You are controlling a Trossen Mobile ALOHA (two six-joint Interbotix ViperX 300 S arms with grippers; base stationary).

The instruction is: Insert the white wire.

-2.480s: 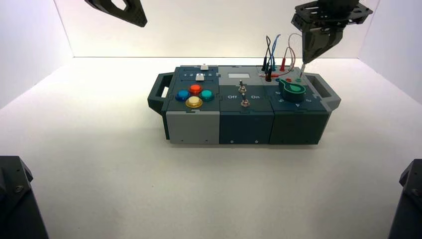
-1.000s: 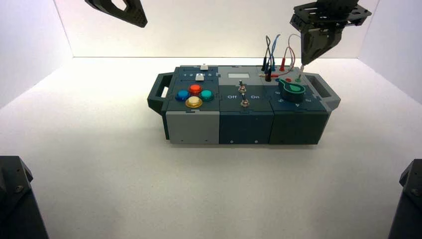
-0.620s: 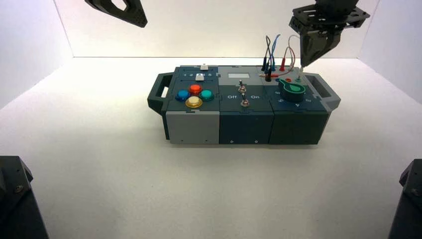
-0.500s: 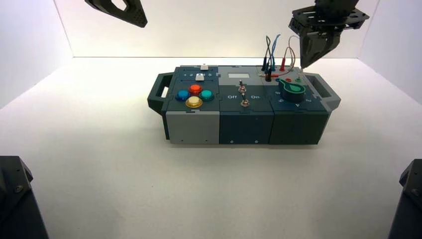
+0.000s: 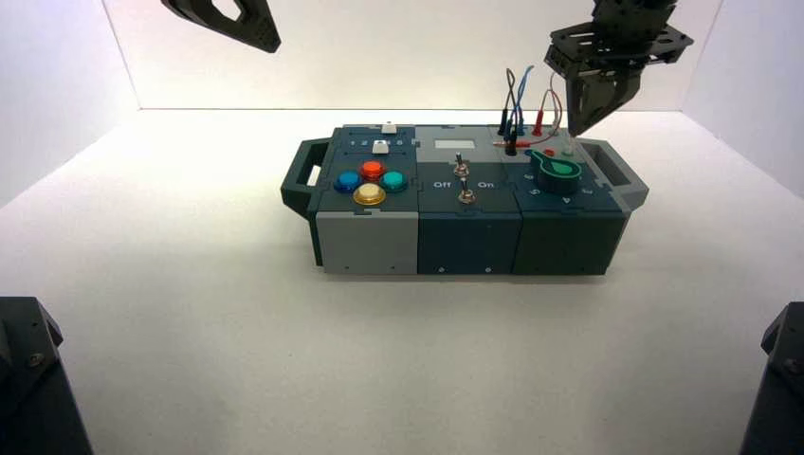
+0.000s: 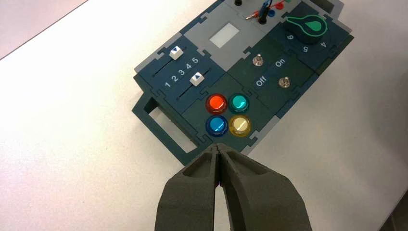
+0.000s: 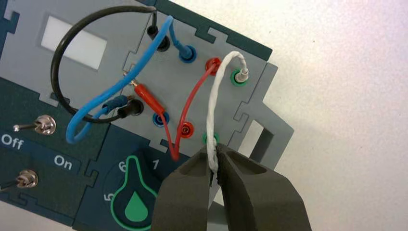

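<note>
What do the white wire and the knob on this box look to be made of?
White wire: probably soft plastic or fabric insulation, matte; its uneven, wrinkled surface leaves open whether it is sheathed or wrapped.
Knob: likely rigid plastic, dark with a green outline and drop mark; its crisp, uniform edges suggest a moulded or printed part.

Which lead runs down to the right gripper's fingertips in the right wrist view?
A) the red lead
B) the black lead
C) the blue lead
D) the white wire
D: the white wire loops from a green-ringed socket down to the tips of the right gripper, over the box's right end.
</note>
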